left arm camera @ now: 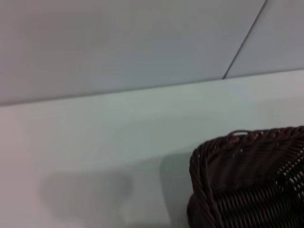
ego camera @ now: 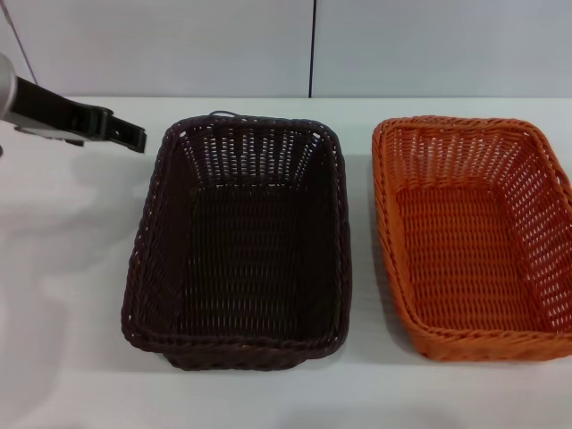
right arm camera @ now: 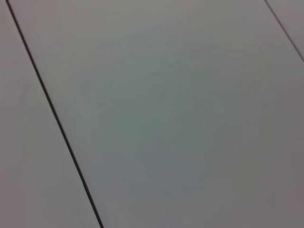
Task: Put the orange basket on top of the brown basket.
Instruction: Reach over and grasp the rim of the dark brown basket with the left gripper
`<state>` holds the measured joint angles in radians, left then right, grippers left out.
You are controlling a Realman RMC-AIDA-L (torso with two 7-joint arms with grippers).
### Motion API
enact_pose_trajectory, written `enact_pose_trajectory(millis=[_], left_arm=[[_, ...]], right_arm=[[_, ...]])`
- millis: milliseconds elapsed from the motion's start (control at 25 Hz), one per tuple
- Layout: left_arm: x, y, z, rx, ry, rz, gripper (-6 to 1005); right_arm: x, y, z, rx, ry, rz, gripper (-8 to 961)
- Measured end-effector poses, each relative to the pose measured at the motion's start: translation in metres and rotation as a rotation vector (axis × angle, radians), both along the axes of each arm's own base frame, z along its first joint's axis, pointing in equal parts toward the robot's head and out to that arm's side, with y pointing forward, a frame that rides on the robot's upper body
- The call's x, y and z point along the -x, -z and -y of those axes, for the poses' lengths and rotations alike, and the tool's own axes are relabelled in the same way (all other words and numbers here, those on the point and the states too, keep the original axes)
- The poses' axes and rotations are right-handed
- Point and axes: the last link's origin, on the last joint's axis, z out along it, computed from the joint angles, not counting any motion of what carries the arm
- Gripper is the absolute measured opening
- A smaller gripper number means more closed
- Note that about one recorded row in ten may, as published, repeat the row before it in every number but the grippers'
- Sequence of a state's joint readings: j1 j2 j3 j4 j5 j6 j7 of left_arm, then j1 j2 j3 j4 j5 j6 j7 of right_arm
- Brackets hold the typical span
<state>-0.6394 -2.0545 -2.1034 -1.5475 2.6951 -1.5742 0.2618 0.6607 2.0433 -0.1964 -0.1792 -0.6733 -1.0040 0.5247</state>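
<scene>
Two baskets sit apart on the table [ego camera: 63,295], brown basket [ego camera: 241,241] left of orange basket [ego camera: 474,237]; left gripper [ego camera: 134,136], opening unclear, hovers beside brown; nothing grasped yet, next reach the brown rim.

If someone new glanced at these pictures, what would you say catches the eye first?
Two matching woven baskets sit side by side, apart, on the white table: the brown basket in the middle and the bright orange basket on the robot's right. Both are empty and upright. The left gripper hovers over the table just beyond the brown basket's far left corner; the right gripper is out of sight.
</scene>
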Motion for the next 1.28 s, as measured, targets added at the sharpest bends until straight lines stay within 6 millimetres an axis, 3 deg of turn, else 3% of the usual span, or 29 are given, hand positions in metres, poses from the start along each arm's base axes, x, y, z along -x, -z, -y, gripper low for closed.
enact_pose_trajectory(millis=[1280], left_arm=[[0.031, 0.061, 0.012, 0.102, -0.122, 0.125, 858]], right_arm=[[-0.001, 0.001, 0.000, 0.007, 0.008, 0.004, 574]])
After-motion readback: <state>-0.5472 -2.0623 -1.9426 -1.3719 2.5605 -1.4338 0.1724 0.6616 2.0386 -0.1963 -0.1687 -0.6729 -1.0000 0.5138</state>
